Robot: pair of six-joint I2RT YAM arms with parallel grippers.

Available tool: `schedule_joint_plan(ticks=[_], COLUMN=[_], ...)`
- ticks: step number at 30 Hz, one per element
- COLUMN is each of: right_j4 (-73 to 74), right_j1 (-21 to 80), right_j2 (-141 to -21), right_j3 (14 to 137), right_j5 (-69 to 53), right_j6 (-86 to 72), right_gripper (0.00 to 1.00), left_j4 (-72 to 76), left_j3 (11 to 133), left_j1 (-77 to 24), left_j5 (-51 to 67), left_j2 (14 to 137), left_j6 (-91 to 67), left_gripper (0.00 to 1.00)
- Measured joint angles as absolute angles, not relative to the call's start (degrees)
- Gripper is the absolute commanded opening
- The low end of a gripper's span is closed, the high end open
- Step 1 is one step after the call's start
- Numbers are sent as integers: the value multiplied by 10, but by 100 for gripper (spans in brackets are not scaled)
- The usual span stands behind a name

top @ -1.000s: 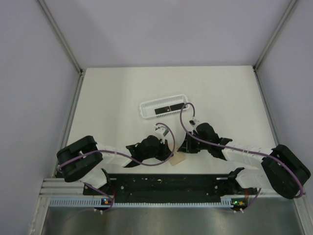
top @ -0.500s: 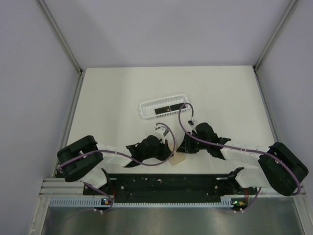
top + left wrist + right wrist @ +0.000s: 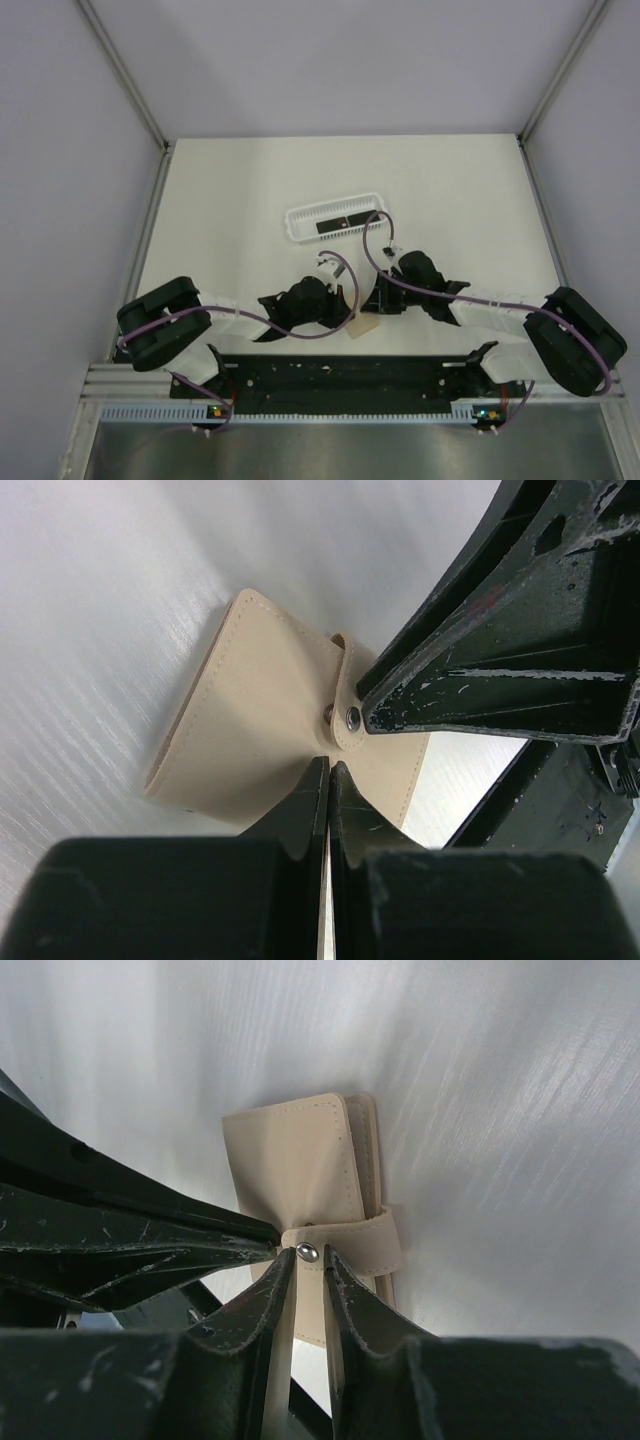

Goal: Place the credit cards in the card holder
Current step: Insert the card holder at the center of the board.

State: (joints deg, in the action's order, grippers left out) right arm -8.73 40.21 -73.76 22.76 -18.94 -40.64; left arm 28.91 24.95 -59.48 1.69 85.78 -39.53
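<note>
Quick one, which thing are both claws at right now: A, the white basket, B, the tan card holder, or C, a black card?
B: both wrist views show the left claw and the right claw with tips meeting at the card holder, by its snap strap.

- The card holder (image 3: pixel 300 1160) lies on the white table (image 3: pixel 490 1100): beige, with neat stitching along its edges.
- Its strap (image 3: pixel 375 1245) wraps round from the right edge and ends at a small metal snap (image 3: pixel 307 1251).
- The right gripper (image 3: pixel 306 1266) fills the bottom of the view, jaws a sliver apart, one tip either side of that snap. Pinching or only touching? Can't tell.
- The left gripper (image 3: pixel 262 1244) reaches in from the left, its tip right at the strap end.
</note>
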Motion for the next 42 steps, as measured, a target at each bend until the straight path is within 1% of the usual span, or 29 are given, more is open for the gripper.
schedule_joint_plan(ticks=[6, 15, 25, 33, 42], right_j4=[-92, -100, -99, -66, 4], right_j1=[402, 402, 408, 423, 461], right_j2=[-742, -750, -771, -784, -809], right_j3=[228, 229, 246, 275, 335], right_j5=[-194, -197, -198, -182, -122], right_j6=[-406, -405, -405, -392, -369], right_gripper=[19, 16, 16, 15, 15], left_j4=[289, 291, 292, 292, 292], left_j3=[249, 249, 250, 251, 251], left_j1=[-595, -595, -595, -594, -593], left_j5=[17, 17, 17, 18, 17], left_j2=[858, 859, 860, 861, 862], left_j6=[-395, -395, -395, -395, -395], left_gripper=[0, 0, 0, 0, 0])
